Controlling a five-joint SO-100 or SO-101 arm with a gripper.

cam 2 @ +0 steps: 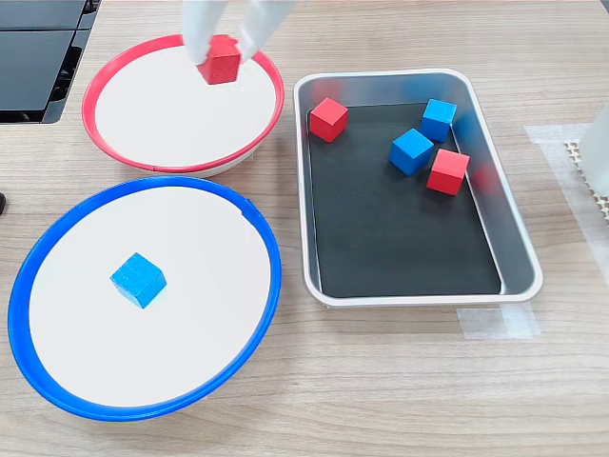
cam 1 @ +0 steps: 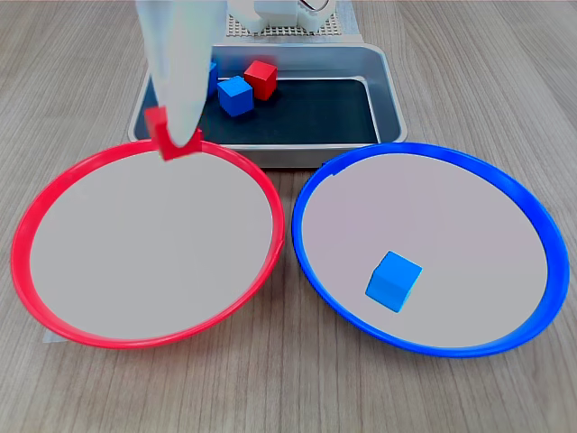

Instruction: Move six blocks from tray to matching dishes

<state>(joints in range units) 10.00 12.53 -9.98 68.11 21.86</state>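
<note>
Gripper (cam 2: 222, 57) pinches a red block (cam 2: 221, 60) over the red-rimmed dish (cam 2: 181, 164), near its tray-side rim. Tray (cam 2: 514, 233) beside that dish holds two blue blocks and two red; one blue block (cam 2: 139, 280) sits in the blue-rimmed dish (cam 2: 143, 409).

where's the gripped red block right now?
The red block is held in the gripper over the red-rimmed dish, at the second exterior view's upper left, left of the tray.

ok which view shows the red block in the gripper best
The second exterior view: the held red block shows whole, over the red-rimmed dish. In the first exterior view the blurred gripper covers most of it.
</note>
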